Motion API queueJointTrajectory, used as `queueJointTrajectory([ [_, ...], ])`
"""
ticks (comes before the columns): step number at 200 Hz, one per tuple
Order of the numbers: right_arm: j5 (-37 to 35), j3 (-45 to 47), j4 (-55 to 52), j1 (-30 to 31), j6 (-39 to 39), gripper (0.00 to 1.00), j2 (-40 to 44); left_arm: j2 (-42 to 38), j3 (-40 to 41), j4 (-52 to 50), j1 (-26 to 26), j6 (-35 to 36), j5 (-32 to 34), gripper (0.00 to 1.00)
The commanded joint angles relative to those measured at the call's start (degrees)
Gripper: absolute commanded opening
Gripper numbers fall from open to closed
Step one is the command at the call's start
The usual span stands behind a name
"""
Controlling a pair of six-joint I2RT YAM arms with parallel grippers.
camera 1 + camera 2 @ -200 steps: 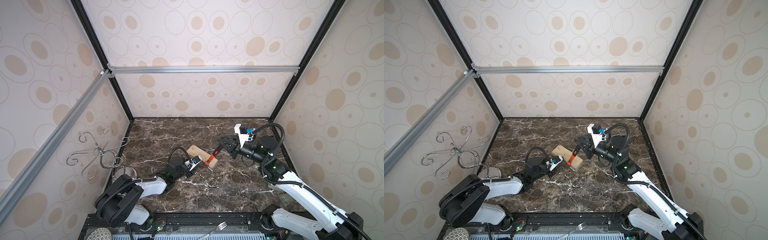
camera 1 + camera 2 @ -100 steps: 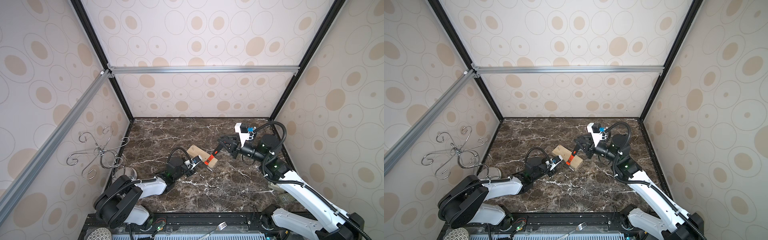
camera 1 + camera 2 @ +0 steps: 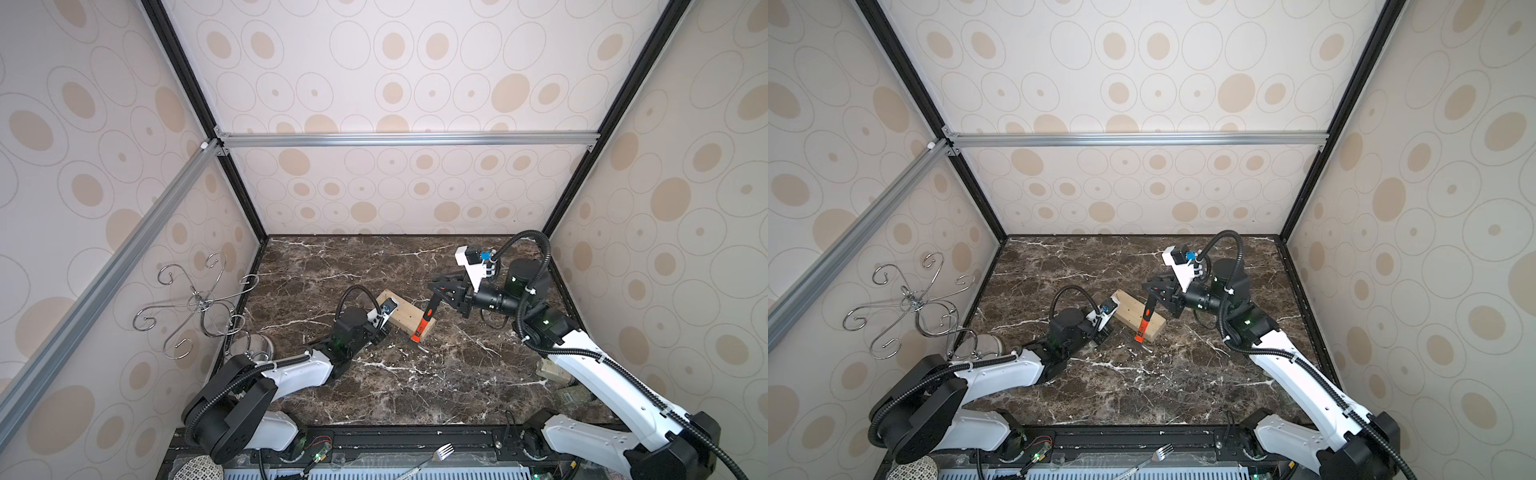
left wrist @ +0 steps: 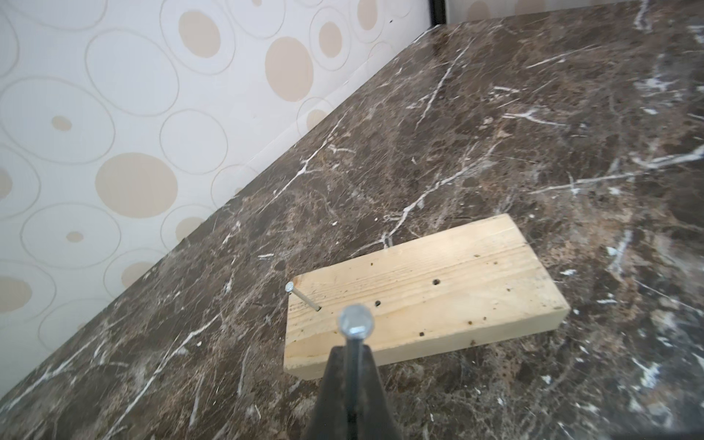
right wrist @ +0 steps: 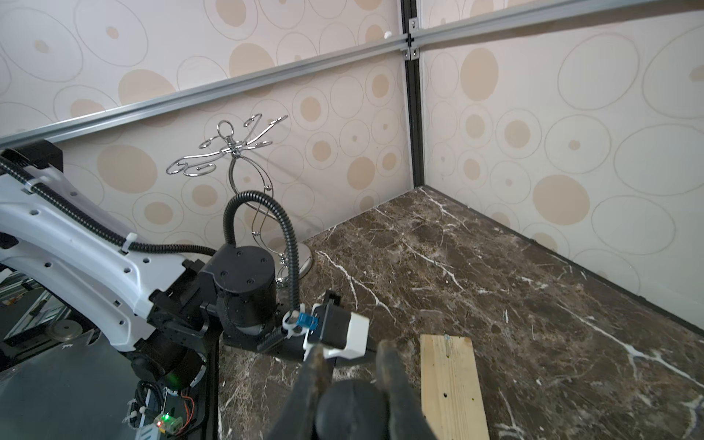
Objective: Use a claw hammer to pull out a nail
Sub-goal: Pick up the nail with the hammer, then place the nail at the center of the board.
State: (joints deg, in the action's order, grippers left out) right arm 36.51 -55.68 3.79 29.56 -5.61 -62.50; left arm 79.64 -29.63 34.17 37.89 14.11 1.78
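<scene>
Left: black left gripper (image 4: 352, 384) clamped on a loose silver nail (image 4: 356, 327), low beside the pale wooden block (image 3: 409, 316) with a second nail (image 4: 303, 298) standing in it. Right: black right gripper (image 3: 441, 291) clenched on the black end of the orange-and-black-handled claw hammer (image 3: 420, 326), slanted across the block's edge, silver head down above the dark marble tabletop (image 3: 374, 390).
</scene>
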Motion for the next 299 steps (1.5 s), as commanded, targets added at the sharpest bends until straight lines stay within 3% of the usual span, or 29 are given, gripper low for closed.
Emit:
queueJointTrajectory([
  [1, 0.5, -2.3, 2.5, 0.1, 1.5, 0.00, 1.6, 2.9, -5.7, -9.0, -1.2, -8.7, 6.3, 0.00],
  [41, -1.3, -0.3, 1.3, 0.1, 3.2, 0.00, 3.8, 9.0, -12.4, -22.6, -4.7, -23.2, 7.1, 0.00],
  [93, -2.8, 1.5, 0.3, 0.1, 4.8, 0.00, 5.6, 12.3, -12.7, -23.9, -10.0, -34.8, -0.5, 0.00],
  [208, -2.2, 1.5, -2.7, 0.1, 7.0, 0.00, 4.5, 16.6, -10.7, -23.6, -11.9, -43.2, -4.3, 0.05],
  [231, -2.2, 0.5, -3.9, 0.2, 8.6, 0.00, 4.1, 16.1, -9.9, -22.9, -11.9, -44.2, -3.7, 0.16],
  [299, -3.8, -4.9, -7.7, 1.0, 16.2, 0.00, 0.0, 10.9, -11.6, -25.0, -11.9, -41.4, 0.7, 0.35],
])
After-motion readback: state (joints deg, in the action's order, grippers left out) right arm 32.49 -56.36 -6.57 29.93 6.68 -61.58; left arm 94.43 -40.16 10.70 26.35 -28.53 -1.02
